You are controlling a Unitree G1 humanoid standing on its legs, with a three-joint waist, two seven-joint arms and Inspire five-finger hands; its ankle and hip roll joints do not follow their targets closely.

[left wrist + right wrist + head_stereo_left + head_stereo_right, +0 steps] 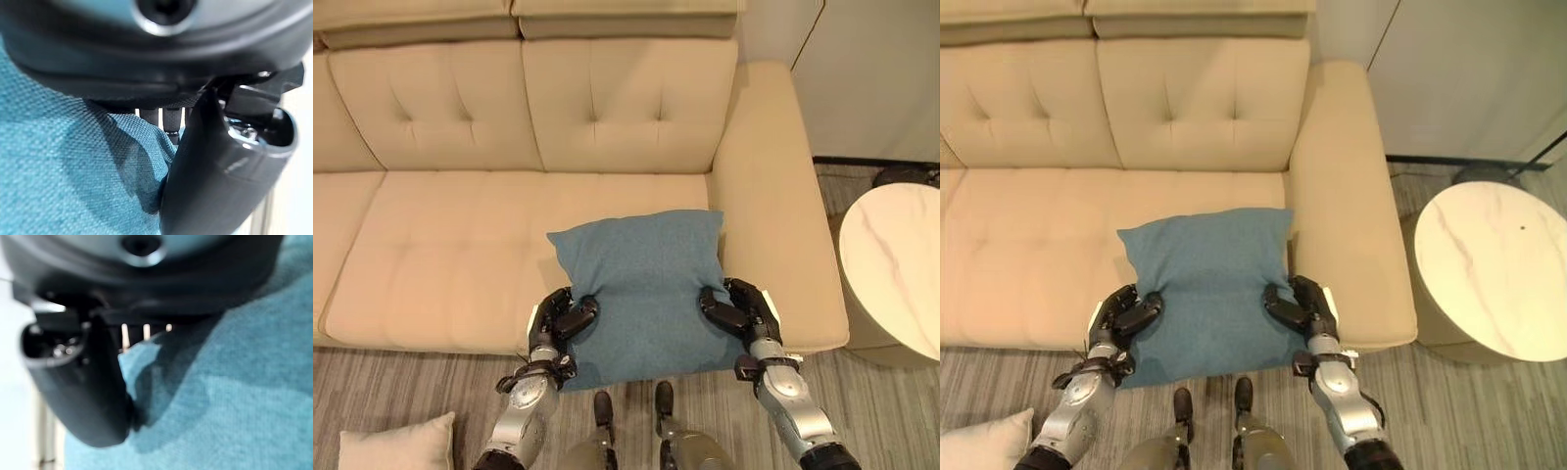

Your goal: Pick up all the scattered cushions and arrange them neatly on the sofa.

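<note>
We have the square blue woven-fabric cushion (646, 294) pinched at both side edges: our left hand (560, 318) curls its thumb and fingers into the cloth on one flank, our right hand (736, 309) does the same on the other, and both wrist views show the weave bunching under each thumb. The cushion is held above the seat of the beige tufted sofa (460, 255), by the armrest, its near edge overhanging the seat front toward us. We judge it light and soft, yielding where squeezed, so holding mid-edge on both sides seems the way to keep it from folding or sagging. A cream fabric cushion (399, 446) lies on the striped grey carpet (871, 411) nearby, and a round marble-topped side table (901, 269) stands just beyond the armrest.
</note>
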